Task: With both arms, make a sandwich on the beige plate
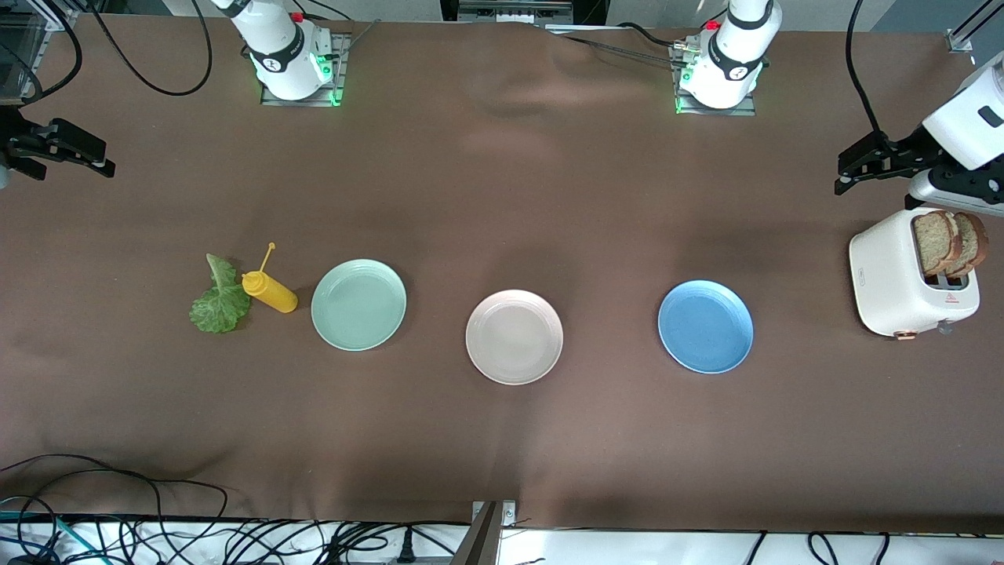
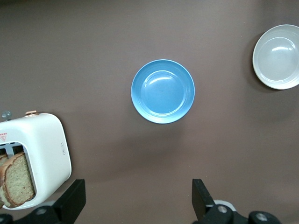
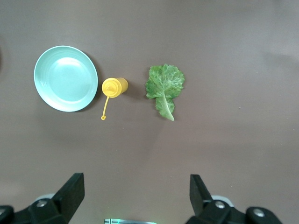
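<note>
The beige plate lies bare at the middle of the table. Two slices of brown bread stand in a white toaster at the left arm's end. A green lettuce leaf lies flat on the cloth at the right arm's end. My left gripper hangs open and holds nothing, over the cloth beside the toaster. My right gripper hangs open with nothing in it, over the cloth at its own end.
A blue plate lies between the beige plate and the toaster. A mint green plate lies toward the right arm's end, with a yellow squeeze bottle on its side between it and the lettuce. Cables run along the table's near edge.
</note>
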Available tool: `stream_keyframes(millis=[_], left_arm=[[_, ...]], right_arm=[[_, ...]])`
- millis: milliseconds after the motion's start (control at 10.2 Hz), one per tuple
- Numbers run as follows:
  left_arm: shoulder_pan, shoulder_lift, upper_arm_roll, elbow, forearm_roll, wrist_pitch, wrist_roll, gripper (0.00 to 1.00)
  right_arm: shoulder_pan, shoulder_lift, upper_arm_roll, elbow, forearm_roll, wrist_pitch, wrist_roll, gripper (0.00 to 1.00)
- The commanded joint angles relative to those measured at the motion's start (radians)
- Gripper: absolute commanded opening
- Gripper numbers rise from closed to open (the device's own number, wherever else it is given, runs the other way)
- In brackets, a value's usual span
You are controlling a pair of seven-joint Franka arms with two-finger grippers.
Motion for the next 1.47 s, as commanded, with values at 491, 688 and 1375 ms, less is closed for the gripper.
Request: stream_keyframes(millis=[491,688,1375], left_arm=[[0.008,0.001,0.016,0.015,-0.001,-0.051,-0.002,1.0],[0.008,0.002,0.018,0.015,0.005,-0.06,-0.007,1.0],[0.007,0.004,0.015,0.015,-0.001,-0.059,-0.01,1.0]], right_arm=[[-0.003,-0.001,-0.001,0.01,0.01,-0.008,-0.015,1.0],[-0.003,-0.001,0.0,0.01,0.01,-0.003,-0.009,1.0],[-0.005,-0.001,0.0,0.01,0.008,-0.009,-0.014,1.0]])
